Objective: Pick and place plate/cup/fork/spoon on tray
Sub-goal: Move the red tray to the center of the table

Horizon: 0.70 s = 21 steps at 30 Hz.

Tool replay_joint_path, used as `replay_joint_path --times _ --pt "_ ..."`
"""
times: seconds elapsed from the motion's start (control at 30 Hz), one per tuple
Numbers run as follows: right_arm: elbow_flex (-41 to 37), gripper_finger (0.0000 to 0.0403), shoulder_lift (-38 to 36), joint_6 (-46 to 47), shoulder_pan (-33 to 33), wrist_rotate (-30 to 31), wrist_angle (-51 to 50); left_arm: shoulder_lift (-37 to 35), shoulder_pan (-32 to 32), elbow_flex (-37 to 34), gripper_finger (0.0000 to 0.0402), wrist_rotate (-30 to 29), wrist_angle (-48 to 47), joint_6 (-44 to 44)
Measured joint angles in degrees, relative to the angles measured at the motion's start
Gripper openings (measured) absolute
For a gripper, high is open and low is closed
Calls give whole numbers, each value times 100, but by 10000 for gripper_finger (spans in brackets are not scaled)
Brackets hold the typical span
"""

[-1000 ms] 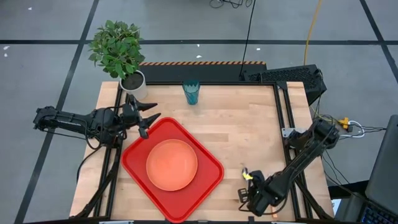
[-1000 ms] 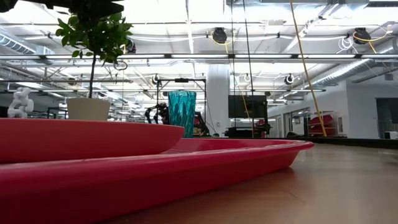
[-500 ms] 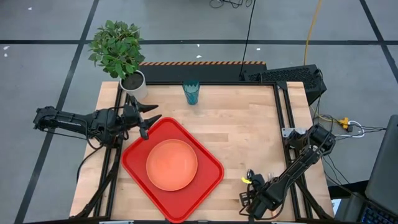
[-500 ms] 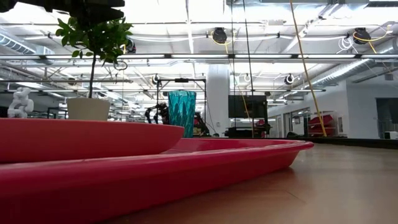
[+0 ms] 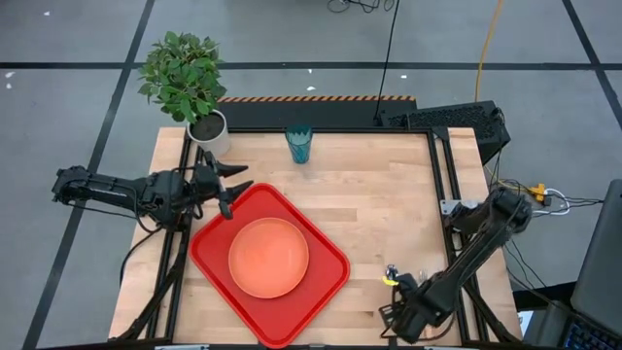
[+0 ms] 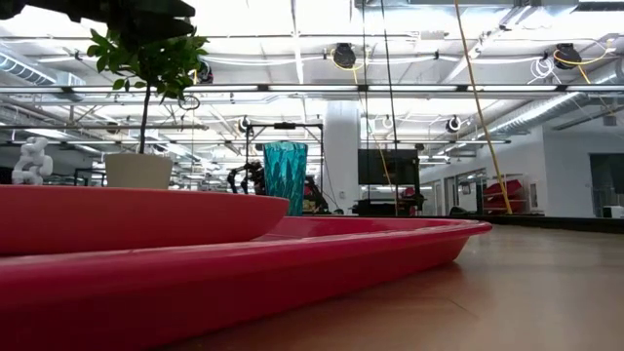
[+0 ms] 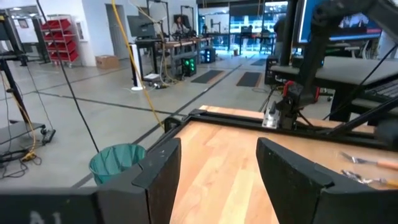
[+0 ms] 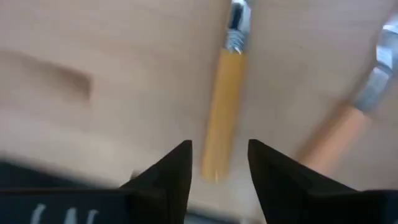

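The right hand (image 8: 217, 165) hangs low over the near right corner of the wooden table (image 5: 389, 194), fingers spread with a gap between them, lined up on a slim orange handle (image 8: 221, 118) that runs straight ahead of the gap (whether it belongs to the fork or the spoon cannot be told; its metal end is cut off). A second orange-handled utensil (image 8: 348, 127) lies just beside it, at an angle. Nothing is pinched yet; the pose looks like the set-up for closing on the handle from above. Across the table the left hand (image 7: 214, 180) waits, fingers also spread, just off the far-left edge of the red tray (image 5: 209, 255), probably kept clear of the work. The orange plate (image 5: 268, 257) already sits in the tray. The teal cup (image 5: 299, 145) stands ahead of the left hand at the table's far edge, near a potted plant (image 5: 185, 78). Beyond lies an open workshop with grey floor, shelving and ceiling lights
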Motion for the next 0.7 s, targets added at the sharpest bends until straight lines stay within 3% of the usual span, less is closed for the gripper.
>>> replay_joint_path --times 0.1,0.2,0.3,0.37,0.43,0.53,0.7 --pt "6 156 -557 154 -2 419 -350 2 0 -2 214 0 -121 -37" --pt "6 156 -934 -159 -13 1851 -576 2 0 -2 214 -2 -140 -111" --pt "6 157 -1010 -1091 -241 3359 -331 2 0 -2 214 -2 -143 -129" --pt "6 157 -986 -2037 -503 3767 74 2 0 -2 214 -2 -161 -165" --pt "6 157 -912 -3090 -876 3671 590 2 0 -2 214 -2 -233 -225" --pt "8 157 -674 -4306 -1489 3053 1195 1 4 -2 214 -2 -290 -286" --pt "8 157 -253 -5496 -2275 1770 1032 1 4 -2 214 -2 -413 -339"
